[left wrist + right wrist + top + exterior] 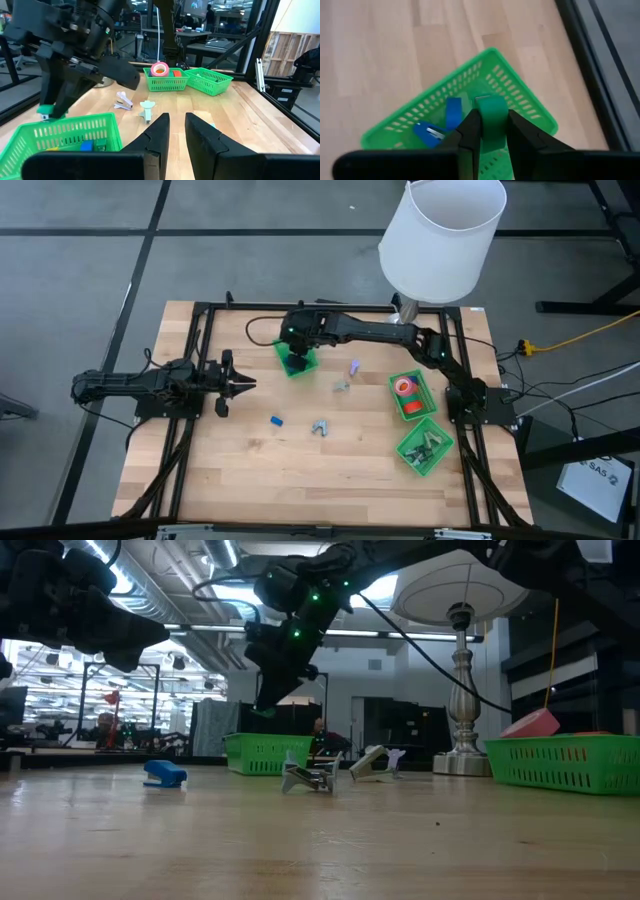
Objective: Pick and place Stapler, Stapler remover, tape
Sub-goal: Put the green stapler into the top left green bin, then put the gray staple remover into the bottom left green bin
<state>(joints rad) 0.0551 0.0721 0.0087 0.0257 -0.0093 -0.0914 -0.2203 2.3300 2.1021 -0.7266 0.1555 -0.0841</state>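
The right gripper [490,131] is held above a green basket [298,363] at the table's [350,470] far side, its fingers closed on a green stapler [492,120]. In the right wrist view, 2 blue staplers [435,127] are seen lying in that basket, directly below the held one.

The left gripper [244,384] is kept at the left side of the table, above the wood, with its fingers [158,134] slightly apart and nothing between them.

Another blue stapler [276,421] lies on the bare wood toward the middle. 3 staple removers are loose on the table: a grey one [320,427] near the blue stapler, a second [342,387] farther back, and a pale purple one [354,366] beyond it.

On the right, the tape [405,388], red and orange rolls, is seen in a second basket [410,396]. Just beside it, a third basket [425,445] holds more removers.

A lamp [441,240] stands at the far edge.
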